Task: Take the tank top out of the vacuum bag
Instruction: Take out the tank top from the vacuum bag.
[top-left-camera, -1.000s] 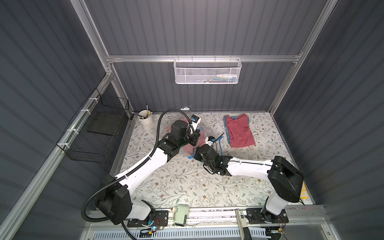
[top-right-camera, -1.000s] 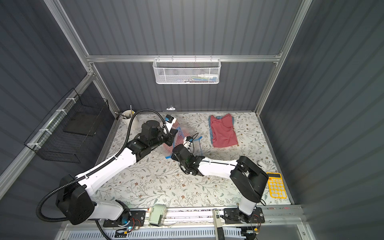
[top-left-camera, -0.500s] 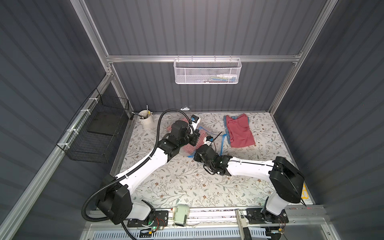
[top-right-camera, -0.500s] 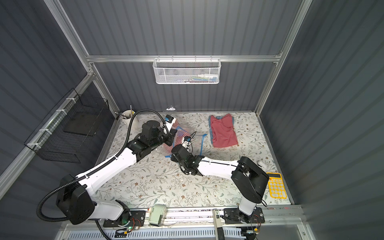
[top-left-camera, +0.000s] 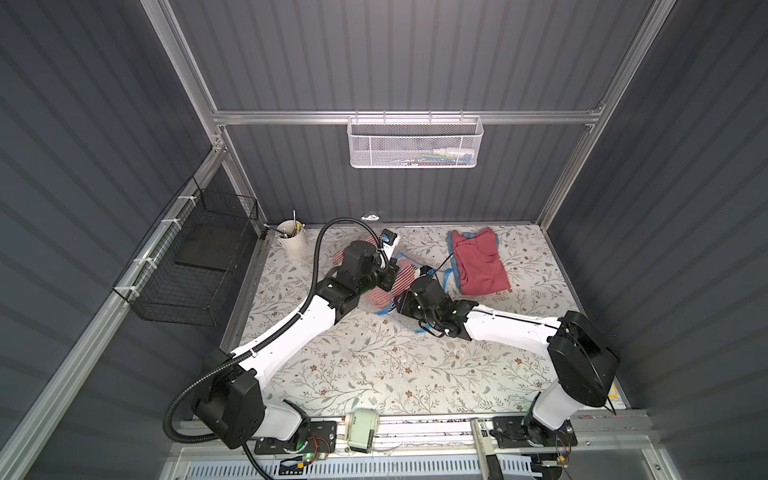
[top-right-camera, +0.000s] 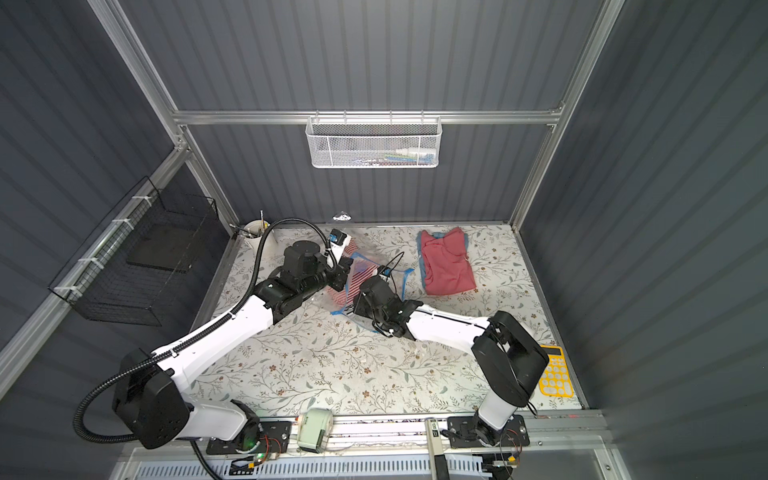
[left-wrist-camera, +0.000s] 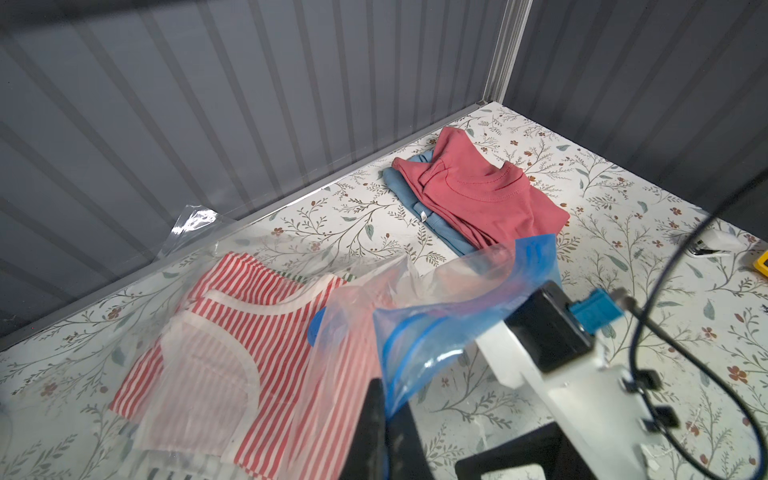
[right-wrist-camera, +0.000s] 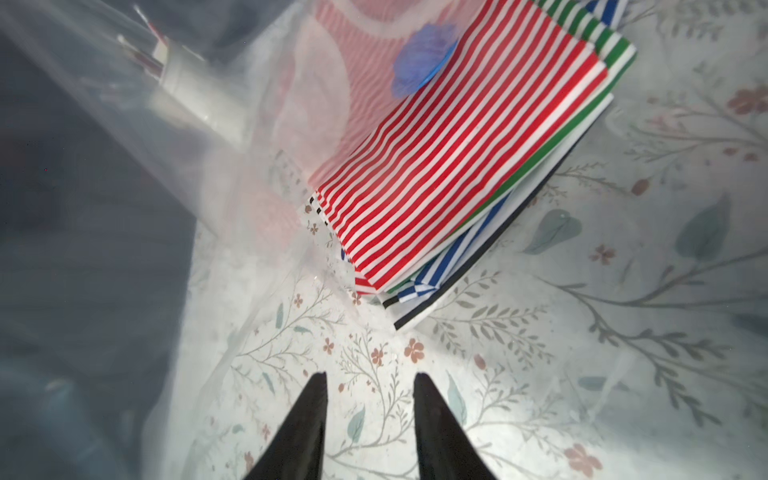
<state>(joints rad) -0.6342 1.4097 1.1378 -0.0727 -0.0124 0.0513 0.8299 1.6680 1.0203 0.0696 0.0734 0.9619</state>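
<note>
The vacuum bag (left-wrist-camera: 436, 299), clear plastic with a blue zip strip, lies at the back middle of the table in both top views (top-left-camera: 409, 266). My left gripper (left-wrist-camera: 384, 395) is shut on its blue zip edge and holds that edge up. Inside lies a folded stack topped by a red-and-white striped tank top (right-wrist-camera: 457, 166) (left-wrist-camera: 232, 332), with green, blue and black striped layers beneath. The round blue valve cap (right-wrist-camera: 419, 58) sits over it. My right gripper (right-wrist-camera: 370, 378) is inside the bag's mouth, open and empty, a short way from the stack's corner.
A pink shirt on a blue garment (top-left-camera: 480, 266) lies at the back right. A white cup with tools (top-left-camera: 291, 241) stands at the back left, beside a black wire basket (top-left-camera: 195, 257) on the left wall. A yellow calculator (top-right-camera: 555, 374) lies at the front right.
My right gripper has turned and shifted a little to the right and back, and the blue zip edge has shifted around it. The left arm has stayed put, still gripping.
</note>
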